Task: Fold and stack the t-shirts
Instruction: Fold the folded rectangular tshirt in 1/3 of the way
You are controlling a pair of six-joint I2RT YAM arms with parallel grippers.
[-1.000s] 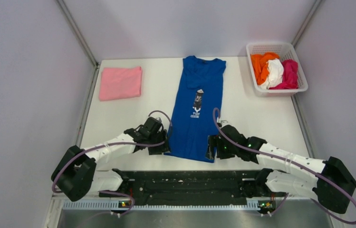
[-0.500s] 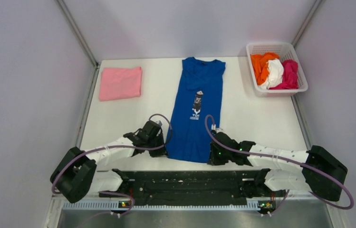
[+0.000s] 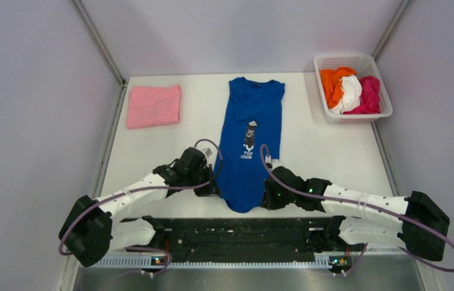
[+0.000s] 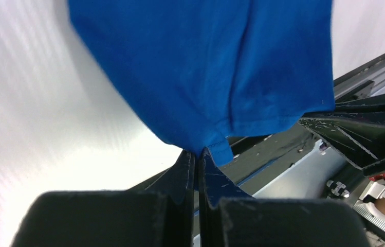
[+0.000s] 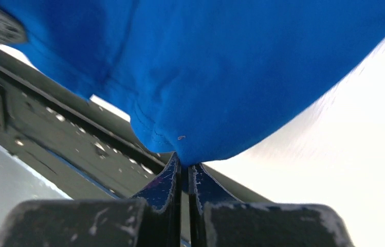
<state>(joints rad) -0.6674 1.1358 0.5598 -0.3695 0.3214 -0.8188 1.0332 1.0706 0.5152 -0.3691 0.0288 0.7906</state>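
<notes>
Top external view: both pincers closed on the blue tee's near hem

Top external view shows the white lattice basket (image 3: 357, 117) standing at the far right corner of the table (image 3: 327, 151). It holds three crumpled t-shirts: an orange one (image 3: 332, 82) on its left side, a white one (image 3: 351, 92) in the middle and a magenta one (image 3: 371, 94) on its right. All three lie bunched, touching each other, within the basket's walls.

A light pink t-shirt (image 3: 153, 105) lies folded into a flat rectangle at the far left of the table, well apart from the basket.

The royal-blue t-shirt (image 3: 251, 121) lies lengthwise down the middle, collar at the far end and chest print facing up. Its near part narrows to a rounded tip close to the table's near edge.

The left gripper (image 3: 211, 189) is at the left side of that near hem, the right gripper (image 3: 267, 199) at the right side. In the left wrist view the dark fingers (image 4: 182, 175) are pressed together with a corner of blue cloth pinched between them. The right wrist view shows the same: fingers (image 5: 205, 188) clamped on a fold of blue hem, the fabric spreading away above them.
</notes>
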